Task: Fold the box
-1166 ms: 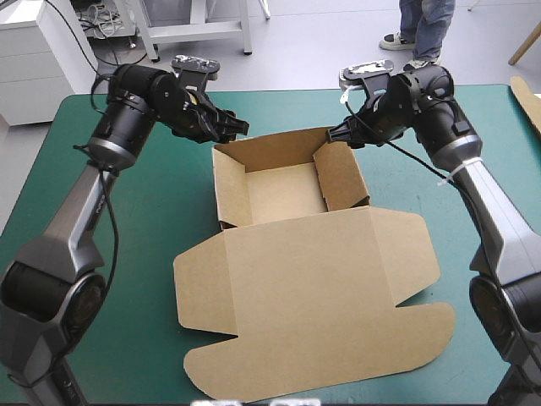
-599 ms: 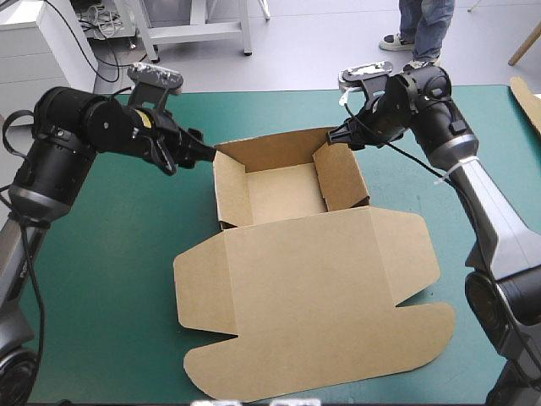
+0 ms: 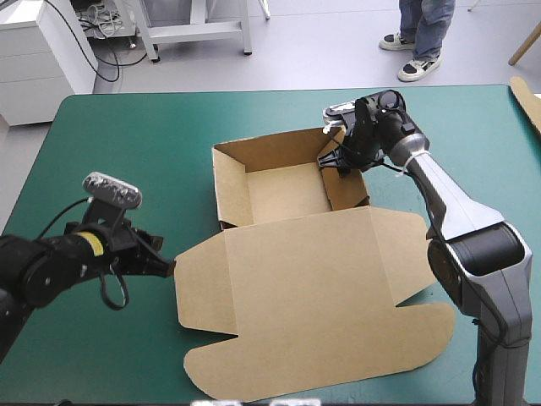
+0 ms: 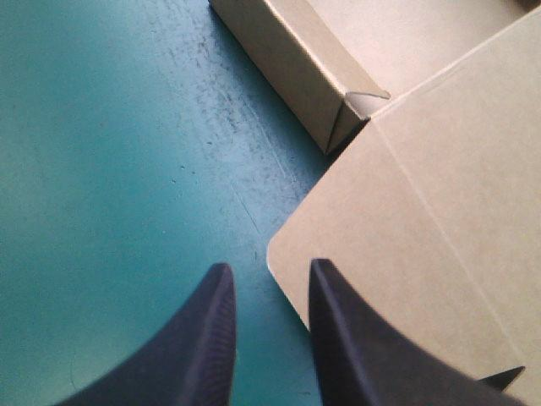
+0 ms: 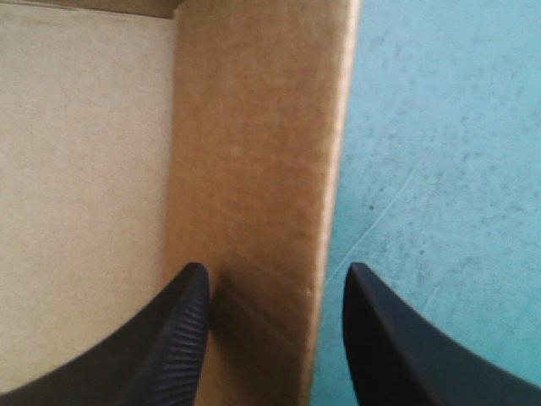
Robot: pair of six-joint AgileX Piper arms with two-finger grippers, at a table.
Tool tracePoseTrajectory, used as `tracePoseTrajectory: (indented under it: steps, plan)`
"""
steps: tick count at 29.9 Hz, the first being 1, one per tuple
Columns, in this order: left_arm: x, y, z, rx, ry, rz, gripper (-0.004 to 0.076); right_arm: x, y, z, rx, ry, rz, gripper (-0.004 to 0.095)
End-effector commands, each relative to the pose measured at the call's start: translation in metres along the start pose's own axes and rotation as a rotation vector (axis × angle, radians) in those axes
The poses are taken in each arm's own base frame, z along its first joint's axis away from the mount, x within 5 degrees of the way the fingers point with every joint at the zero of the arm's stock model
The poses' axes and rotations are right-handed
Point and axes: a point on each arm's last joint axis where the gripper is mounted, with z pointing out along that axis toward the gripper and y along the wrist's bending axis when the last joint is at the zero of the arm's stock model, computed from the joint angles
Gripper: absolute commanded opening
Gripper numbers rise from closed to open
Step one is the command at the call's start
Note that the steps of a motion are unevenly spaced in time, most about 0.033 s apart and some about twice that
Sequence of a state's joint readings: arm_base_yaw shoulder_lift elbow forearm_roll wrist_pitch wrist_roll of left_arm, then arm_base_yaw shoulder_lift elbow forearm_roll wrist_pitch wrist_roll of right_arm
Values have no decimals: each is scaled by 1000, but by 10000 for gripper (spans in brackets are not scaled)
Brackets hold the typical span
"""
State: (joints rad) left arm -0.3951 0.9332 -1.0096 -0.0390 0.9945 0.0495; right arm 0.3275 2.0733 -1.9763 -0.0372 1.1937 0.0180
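Right wrist view: right gripper [image 5: 275, 269], jaws apart, straddles the box [image 5: 254, 152] wall.

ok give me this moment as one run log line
box: open tray, lid flat | left claw: open, raised, near lid's left edge | right claw: open, straddling right wall

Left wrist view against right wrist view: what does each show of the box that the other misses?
Only the left wrist view shows the flat lid, its rounded corner just ahead of the open left gripper, plus an outer corner of the tray. Only the right wrist view shows the right gripper, open, straddling a raised wall, one finger inside the tray and one outside. Both show brown board of the box and the teal-green cover.
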Motion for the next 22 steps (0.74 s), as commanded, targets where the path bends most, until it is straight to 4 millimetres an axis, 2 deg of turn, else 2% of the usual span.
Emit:
tracePoseTrajectory:
  steps: [1, 4, 5, 9, 13, 17, 22]
  plan:
    - [24, -2, -11, -1, -160, 2, 98, -7, -4, -27, 8, -96, 3, 330]
    - [55, -2, -7, -4, -202, 1, 2, -7, -5, -27, 10, -97, 1, 64]
    - [65, -2, -5, -5, -217, 1, -6, -7, -5, -27, 10, -97, -4, -27]
    - [99, -3, 1, -7, -263, 0, -8, -7, -5, -27, 12, -97, -13, -21]
    - [120, -3, 2, -5, -299, -6, -8, -7, -18, -27, 21, -94, 15, -21]
    - [131, -4, 2, -5, -320, -6, -8, -4, -51, -28, 41, -94, 84, -22]
    - [132, -4, 0, -6, -349, -5, -8, 7, -115, -31, 104, -88, 178, -21]
